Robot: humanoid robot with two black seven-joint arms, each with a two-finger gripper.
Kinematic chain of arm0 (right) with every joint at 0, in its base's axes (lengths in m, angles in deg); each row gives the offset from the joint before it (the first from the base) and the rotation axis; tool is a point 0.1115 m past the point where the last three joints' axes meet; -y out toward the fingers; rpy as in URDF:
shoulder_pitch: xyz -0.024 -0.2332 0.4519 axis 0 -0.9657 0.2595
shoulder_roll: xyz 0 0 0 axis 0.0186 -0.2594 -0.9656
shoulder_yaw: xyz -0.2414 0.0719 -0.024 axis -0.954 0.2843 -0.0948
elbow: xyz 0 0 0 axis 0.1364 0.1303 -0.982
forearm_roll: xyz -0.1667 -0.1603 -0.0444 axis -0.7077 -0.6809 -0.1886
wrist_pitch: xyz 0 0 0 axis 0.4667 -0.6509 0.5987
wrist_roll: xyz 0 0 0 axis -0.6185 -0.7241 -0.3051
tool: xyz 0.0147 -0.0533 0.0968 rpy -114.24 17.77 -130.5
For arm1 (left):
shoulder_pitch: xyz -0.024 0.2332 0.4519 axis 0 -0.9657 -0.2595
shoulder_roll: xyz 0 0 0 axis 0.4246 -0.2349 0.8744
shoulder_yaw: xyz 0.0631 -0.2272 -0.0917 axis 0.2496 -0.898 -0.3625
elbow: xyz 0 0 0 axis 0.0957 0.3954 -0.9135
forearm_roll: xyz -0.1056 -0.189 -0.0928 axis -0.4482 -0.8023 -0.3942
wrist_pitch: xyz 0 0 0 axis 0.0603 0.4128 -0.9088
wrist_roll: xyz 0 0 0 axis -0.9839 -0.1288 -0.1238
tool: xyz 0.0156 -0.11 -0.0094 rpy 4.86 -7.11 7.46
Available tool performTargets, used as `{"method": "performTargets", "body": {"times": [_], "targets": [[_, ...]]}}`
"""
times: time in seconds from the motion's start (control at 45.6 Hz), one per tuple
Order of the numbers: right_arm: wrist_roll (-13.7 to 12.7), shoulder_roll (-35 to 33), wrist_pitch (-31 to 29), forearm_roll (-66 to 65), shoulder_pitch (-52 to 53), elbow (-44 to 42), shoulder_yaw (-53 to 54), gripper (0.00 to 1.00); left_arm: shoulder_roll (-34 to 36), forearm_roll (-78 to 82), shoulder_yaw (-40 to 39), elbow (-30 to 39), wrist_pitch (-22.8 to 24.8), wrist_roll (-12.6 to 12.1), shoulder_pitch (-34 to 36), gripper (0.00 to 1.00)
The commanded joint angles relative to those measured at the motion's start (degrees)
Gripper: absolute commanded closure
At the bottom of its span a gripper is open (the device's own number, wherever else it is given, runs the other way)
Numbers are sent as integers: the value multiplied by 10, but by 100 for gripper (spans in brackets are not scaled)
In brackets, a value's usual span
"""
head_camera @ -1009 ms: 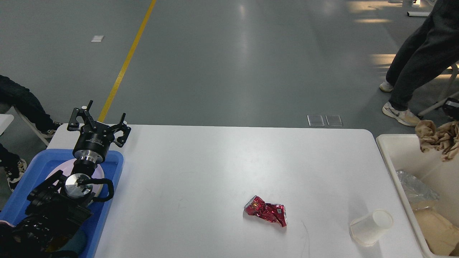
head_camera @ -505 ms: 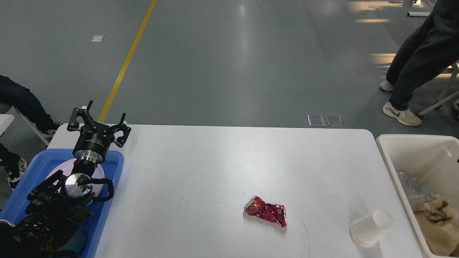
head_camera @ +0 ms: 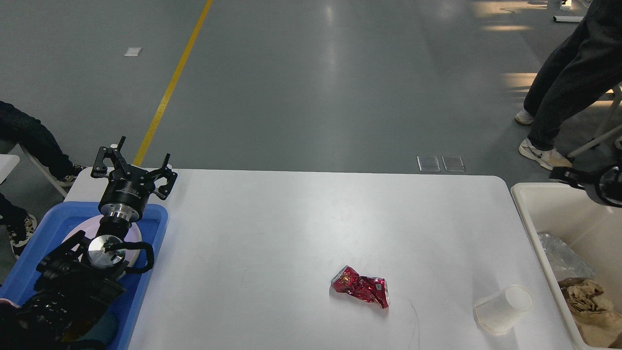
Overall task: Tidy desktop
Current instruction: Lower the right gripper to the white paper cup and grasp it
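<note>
The large white rectangular desktop [head_camera: 291, 228] fills the middle of the view and is only partly tidied, I judge. On it lie a crumpled red foil wrapper [head_camera: 361, 286] and, to the wrapper's right, a tipped translucent plastic cup [head_camera: 503, 308]. Right of the desktop, a cream rectangular bin [head_camera: 544, 214] already holds brown crumpled paper [head_camera: 588, 299]. The left gripper [head_camera: 133, 163] hangs spread and empty over the blue plastic tray [head_camera: 155, 228]; the right gripper [head_camera: 566, 176] sits over the bin, its state unclear. No writing is legible.

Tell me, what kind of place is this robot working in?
Probably an industrial hall or lab used as a robot test area: a wide grey floor with a painted yellow line, a plain white desktop staged with litter, and people sitting nearby.
</note>
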Motion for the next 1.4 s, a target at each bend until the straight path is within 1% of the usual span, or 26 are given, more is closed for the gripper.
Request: {"method": "performTargets", "body": {"times": [0.0, 0.044, 0.154, 0.285, 0.351, 0.417, 0.548, 0.702, 0.856, 1.075, 1.382], "targets": [[3, 45, -36, 2, 95, 92, -43, 0, 0, 0, 0, 0, 0, 0, 0, 3], [3, 56, -70, 3, 117, 109, -44, 0, 0, 0, 0, 0, 0, -1, 0, 3], [4, 79, -185, 7, 158, 120, -44, 0, 0, 0, 0, 0, 0, -1, -1, 3], [4, 82, -328, 8, 212, 144, -44, 0, 0, 0, 0, 0, 0, 0, -1, 3], [4, 80, -371, 8, 240, 158, -44, 0, 0, 0, 0, 0, 0, 0, 0, 3], [4, 75, -390, 9, 266, 176, -46, 0, 0, 0, 0, 0, 0, 0, 0, 3], [4, 60, -399, 9, 326, 230, -61, 0, 0, 0, 0, 0, 0, 0, 0, 3], [4, 52, -395, 7, 323, 232, -72, 0, 0, 0, 0, -1, 0, 0, 0, 3], [2, 26, -390, 2, 255, 227, -71, 0, 0, 0, 0, 0, 0, -1, 0, 3], [1, 12, -376, 9, 118, 181, -50, 0, 0, 0, 0, -1, 0, 0, 0, 3], [1, 1, -345, 9, 41, 164, -19, 0, 0, 0, 0, -1, 0, 0, 0, 3]]}}
